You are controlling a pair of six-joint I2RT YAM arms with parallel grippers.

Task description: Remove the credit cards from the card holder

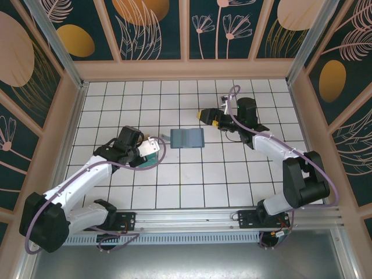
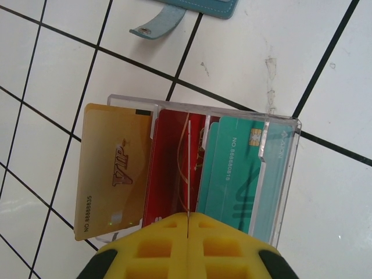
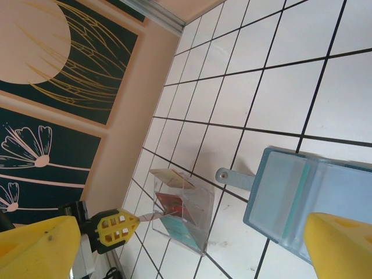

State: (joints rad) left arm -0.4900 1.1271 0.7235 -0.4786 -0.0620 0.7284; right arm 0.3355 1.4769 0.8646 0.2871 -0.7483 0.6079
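Lying flat mid-table, top view: holder (image 1: 187,138), touching neither gripper. Left gripper (image 1: 142,150) at tray (image 1: 152,145); right gripper (image 1: 208,119) just beyond holder.
Left wrist: fingers (image 2: 163,247) pinch thin card (image 2: 188,174) edge-on over tray holding gold card (image 2: 113,174), red card (image 2: 165,168), teal cards (image 2: 238,174).
Right wrist: fingers (image 3: 35,250) wide apart, above holder.

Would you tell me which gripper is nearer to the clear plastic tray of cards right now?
Left. The left gripper, shut on a thin card, is right at the clear tray; the right gripper hangs well away, on the card holder's other side.
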